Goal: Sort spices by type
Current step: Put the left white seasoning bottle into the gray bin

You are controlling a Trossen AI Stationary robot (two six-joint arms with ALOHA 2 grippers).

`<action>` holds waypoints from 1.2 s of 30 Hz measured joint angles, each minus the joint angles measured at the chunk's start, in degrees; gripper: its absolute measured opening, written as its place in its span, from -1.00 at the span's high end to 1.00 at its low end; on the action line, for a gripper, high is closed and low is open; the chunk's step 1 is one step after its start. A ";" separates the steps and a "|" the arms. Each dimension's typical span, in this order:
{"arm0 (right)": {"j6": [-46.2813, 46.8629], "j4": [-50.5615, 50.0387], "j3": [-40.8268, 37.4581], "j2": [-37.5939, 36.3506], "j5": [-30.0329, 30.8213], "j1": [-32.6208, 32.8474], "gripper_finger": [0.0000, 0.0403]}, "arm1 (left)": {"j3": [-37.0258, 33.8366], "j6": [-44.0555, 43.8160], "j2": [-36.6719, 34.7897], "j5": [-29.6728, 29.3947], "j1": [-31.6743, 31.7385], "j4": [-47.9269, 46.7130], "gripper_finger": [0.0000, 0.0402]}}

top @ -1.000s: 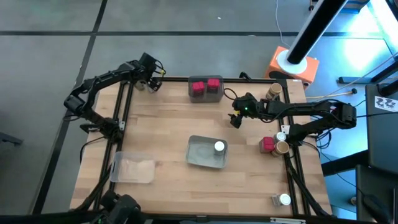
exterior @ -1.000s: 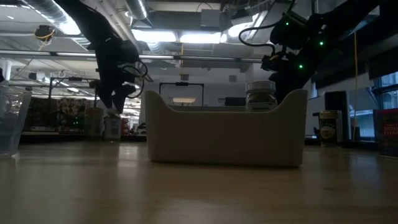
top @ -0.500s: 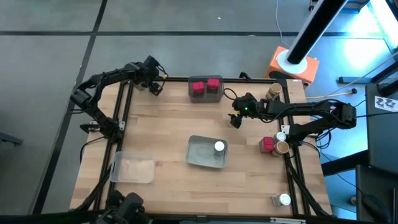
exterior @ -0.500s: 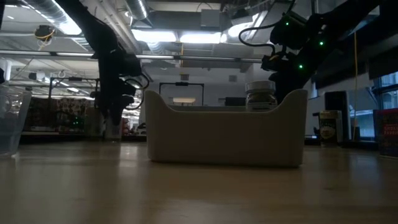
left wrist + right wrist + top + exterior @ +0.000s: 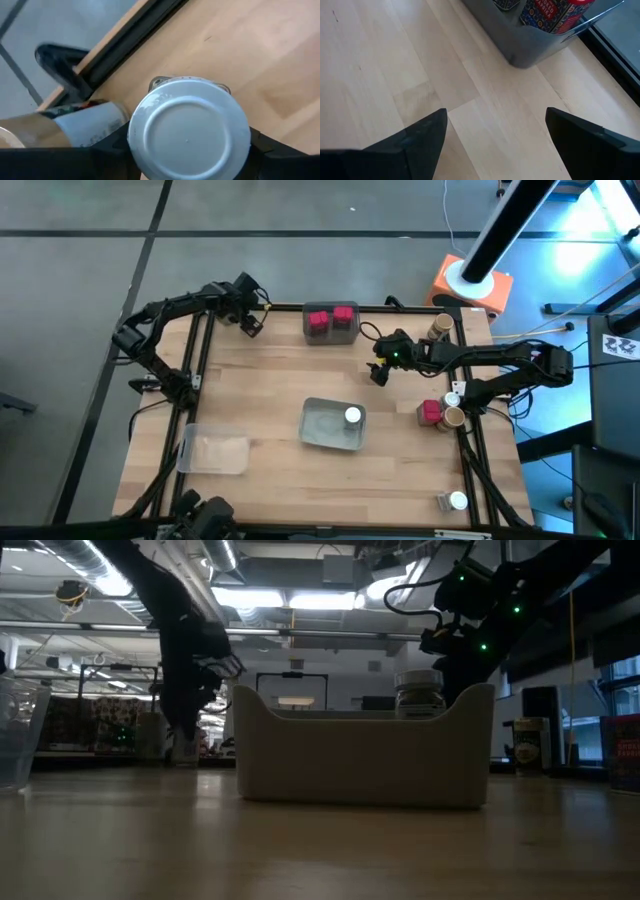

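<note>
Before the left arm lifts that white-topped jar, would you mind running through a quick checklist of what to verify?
1. Left gripper around the white-topped jar: ok, a finger sits on each side of it in the left wrist view.
2. Grip firmly closed on the jar: cannot tell.
3. Neighbouring tan-topped jar clear of the lift: not ok, it stands right beside the left finger.
4. Destination grey tray has room: ok, it holds only one white-topped jar.
5. Right gripper out of the path: ok, open and empty, beside the tray of red jars.
</note>
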 joint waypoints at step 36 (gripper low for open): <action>-0.09 1.20 0.00 0.00 -0.97 0.00 -0.67 | 3.57 2.79 -8.02 0.89 -43.12 7.79 0.06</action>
